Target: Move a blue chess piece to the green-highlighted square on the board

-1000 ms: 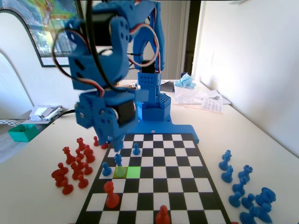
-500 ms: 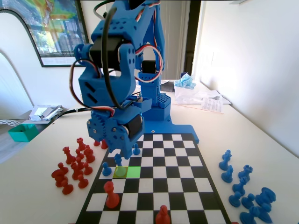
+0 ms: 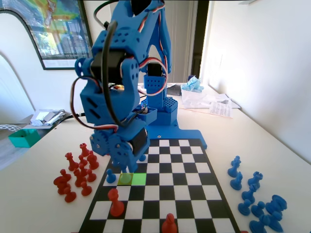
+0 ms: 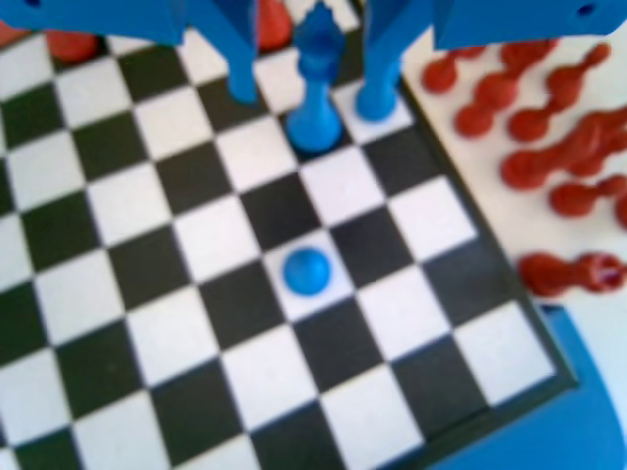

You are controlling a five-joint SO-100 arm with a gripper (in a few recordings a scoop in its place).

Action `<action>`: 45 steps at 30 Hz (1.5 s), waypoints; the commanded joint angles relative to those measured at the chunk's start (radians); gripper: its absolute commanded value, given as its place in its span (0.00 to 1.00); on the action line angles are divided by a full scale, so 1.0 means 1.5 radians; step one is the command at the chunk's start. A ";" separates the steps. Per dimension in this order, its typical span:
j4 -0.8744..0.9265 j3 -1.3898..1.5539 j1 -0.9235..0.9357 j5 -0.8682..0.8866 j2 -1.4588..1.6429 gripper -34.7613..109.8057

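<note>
- The gripper (image 4: 309, 93) is low over the board (image 3: 194, 194), jaws apart either side of a tall blue piece (image 4: 315, 98), not yet clamped
- Next, I'd guess: close, lift, carry to the green-highlighted square (image 3: 139, 179) (just beside)

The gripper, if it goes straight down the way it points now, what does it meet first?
Probably the blue piece standing between its open jaws: the gripper straddles it on the board. Depth is unclear.
</note>
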 commanded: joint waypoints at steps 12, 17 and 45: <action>-0.013 -0.017 0.018 -0.029 0.010 0.36; -0.019 -0.008 0.018 -0.031 0.010 0.35; 0.074 -0.062 -0.013 0.002 0.043 0.25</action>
